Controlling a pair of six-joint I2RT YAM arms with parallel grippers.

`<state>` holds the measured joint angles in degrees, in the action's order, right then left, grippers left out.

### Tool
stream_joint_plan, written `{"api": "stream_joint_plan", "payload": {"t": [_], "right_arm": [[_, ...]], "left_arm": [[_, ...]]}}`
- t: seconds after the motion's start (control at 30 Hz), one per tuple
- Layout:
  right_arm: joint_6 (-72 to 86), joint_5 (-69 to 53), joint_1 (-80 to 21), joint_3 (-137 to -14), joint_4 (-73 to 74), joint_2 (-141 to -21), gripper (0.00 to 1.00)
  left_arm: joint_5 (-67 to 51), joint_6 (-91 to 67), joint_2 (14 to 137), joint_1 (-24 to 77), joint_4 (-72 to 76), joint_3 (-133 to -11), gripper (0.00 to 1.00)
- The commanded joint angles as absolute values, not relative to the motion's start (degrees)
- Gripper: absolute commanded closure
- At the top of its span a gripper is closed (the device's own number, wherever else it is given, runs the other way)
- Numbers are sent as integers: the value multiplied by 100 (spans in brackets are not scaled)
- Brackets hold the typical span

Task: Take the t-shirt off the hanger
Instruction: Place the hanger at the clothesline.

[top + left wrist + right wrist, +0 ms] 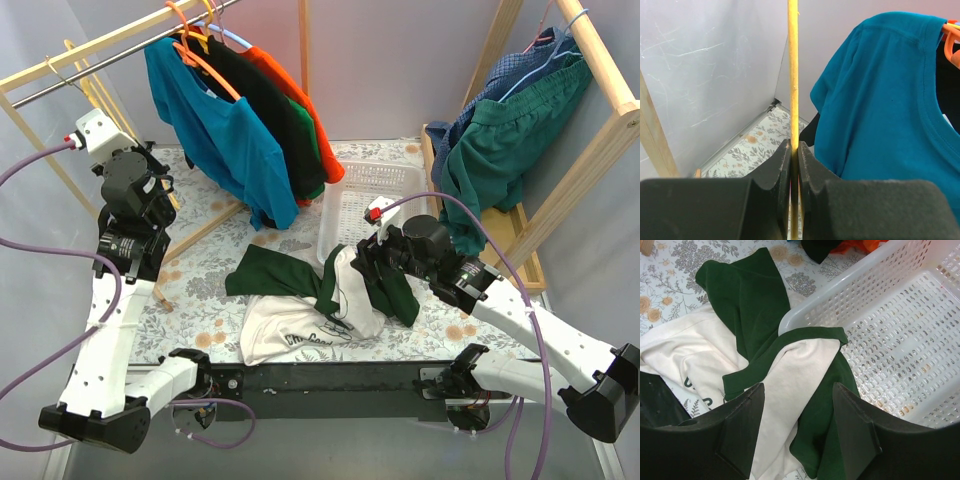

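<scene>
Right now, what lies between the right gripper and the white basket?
A cream t-shirt with dark green sleeves, overlapping the basket's corner; the right wrist view shows it.

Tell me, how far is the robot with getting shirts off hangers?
Done: a white shirt with green sleeves lies loose on the table. In hand: the left claw is shut on a thin yellow hanger beside the blue shirt; the right claw hangs open over the loose shirt. Left: the blue shirt, black shirt, green shirt and orange shirt hang on the rail.
</scene>
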<state>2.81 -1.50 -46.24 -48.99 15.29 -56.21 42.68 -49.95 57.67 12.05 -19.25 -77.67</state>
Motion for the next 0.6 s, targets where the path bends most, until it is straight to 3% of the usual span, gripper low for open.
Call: {"api": "stream_joint_plan", "payload": {"t": [0.0,0.57], "right_arm": [[316,-176,-4614,-5142,1459,-5502,35],[334,-193,-4614,-5124,1468,-5476,35]], "left_arm": [[4016,-4948,5888,1213,-2443,-7936,100],[4237,-5036,6293,1213,-2768,-8376,100]]}}
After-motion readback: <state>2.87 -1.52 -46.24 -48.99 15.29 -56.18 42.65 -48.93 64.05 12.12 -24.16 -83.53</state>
